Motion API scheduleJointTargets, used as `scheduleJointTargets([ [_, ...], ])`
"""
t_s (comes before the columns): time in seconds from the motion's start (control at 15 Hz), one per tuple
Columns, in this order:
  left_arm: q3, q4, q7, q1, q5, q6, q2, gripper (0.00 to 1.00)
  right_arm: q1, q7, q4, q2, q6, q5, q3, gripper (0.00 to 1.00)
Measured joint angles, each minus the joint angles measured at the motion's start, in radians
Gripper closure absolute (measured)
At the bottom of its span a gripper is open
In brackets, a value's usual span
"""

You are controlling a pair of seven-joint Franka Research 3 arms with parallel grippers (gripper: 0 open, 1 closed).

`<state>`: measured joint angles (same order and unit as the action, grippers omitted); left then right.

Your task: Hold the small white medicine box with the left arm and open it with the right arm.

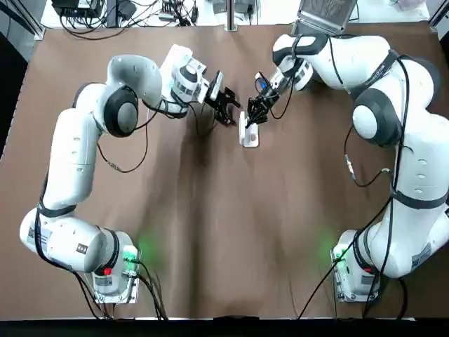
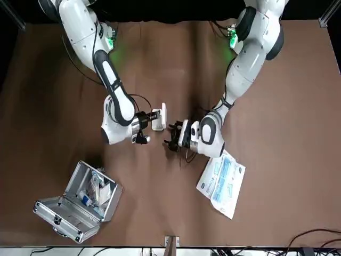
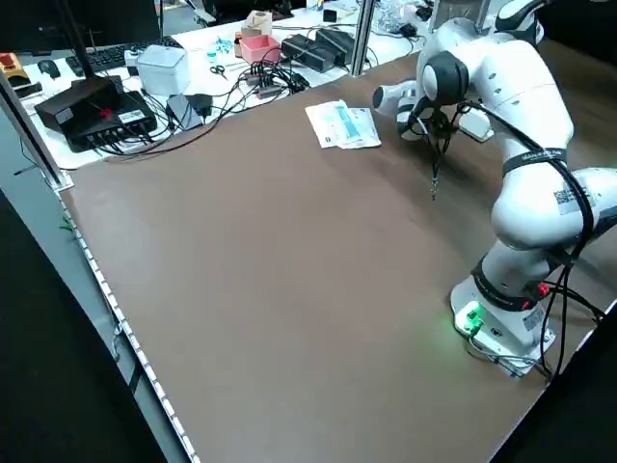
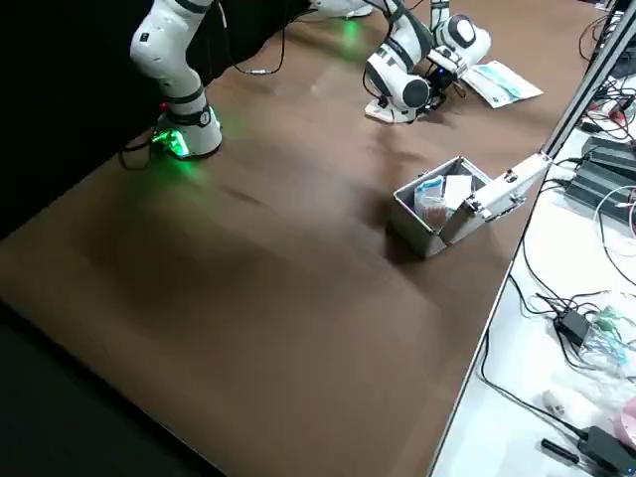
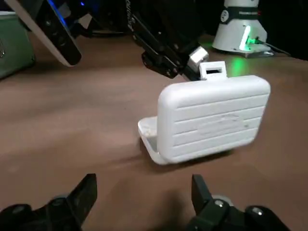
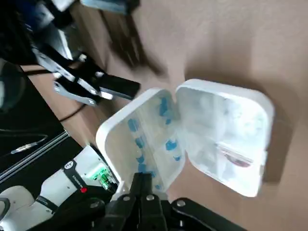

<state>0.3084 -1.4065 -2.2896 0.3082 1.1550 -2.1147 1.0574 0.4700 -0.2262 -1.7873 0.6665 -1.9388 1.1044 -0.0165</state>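
Observation:
The small white medicine box [image 1: 250,135] lies open near the middle of the table, one half flat and the other half [image 5: 211,120] standing upright. My right gripper [image 1: 255,114] is shut on the top edge of the upright half [image 6: 139,144]; blue items show inside it. The flat half [image 6: 226,139] rests on the table. My left gripper [image 1: 226,107] is open a short way from the box, not touching it, and its fingers [image 5: 85,193] frame the box from the closed side. In the front view the box [image 2: 159,118] sits between the right gripper [image 2: 147,124] and the left gripper [image 2: 173,137].
An open metal case [image 2: 80,202] with supplies stands on the far right side of the table, also seen as the case [image 4: 447,204]. A printed leaflet [image 2: 224,181] lies on the far left side. Cables and electronics [image 3: 96,106] sit beyond the table's edge.

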Motion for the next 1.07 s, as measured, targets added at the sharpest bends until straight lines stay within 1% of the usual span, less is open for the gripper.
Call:
scheduleJointTargets([
  [0.07, 0.0, 0.001, 0.027, -0.013, -0.04, 0.011, -0.011, 0.11, 0.009, 0.001, 0.0, 0.0, -0.007, 0.006, 0.0, 0.99],
  [0.13, 0.0, 0.002, 0.054, -0.027, -0.075, 0.024, -0.02, 0.06, 0.019, 0.001, 0.0, 0.0, -0.014, 0.019, 0.0, 0.99],
  [0.27, 0.0, 0.003, 0.093, -0.053, -0.122, 0.059, -0.034, 0.04, 0.044, 0.001, 0.0, 0.0, -0.045, 0.042, -0.001, 0.99],
  [0.53, 0.0, 0.007, 0.169, -0.105, -0.166, 0.121, -0.069, 0.01, 0.096, 0.002, 0.001, 0.0, -0.112, 0.068, -0.001, 0.99],
  [0.67, 0.0, 0.009, 0.243, -0.133, -0.181, 0.151, -0.099, 0.01, 0.125, 0.002, 0.001, 0.001, -0.183, 0.069, -0.001, 0.99],
  [0.73, 0.0, 0.01, 0.291, -0.148, -0.185, 0.165, -0.116, 0.01, 0.141, 0.002, 0.0, 0.001, -0.219, 0.069, -0.001, 0.99],
  [0.8, -0.001, 0.011, 0.394, -0.172, -0.189, 0.18, -0.152, 0.01, 0.165, 0.002, -0.001, 0.006, -0.264, 0.069, -0.001, 0.99],
  [1.07, -0.002, 0.011, 0.595, -0.199, -0.199, 0.183, -0.187, 0.01, 0.176, 0.001, 0.001, 0.021, -0.286, 0.069, -0.001, 0.99],
])
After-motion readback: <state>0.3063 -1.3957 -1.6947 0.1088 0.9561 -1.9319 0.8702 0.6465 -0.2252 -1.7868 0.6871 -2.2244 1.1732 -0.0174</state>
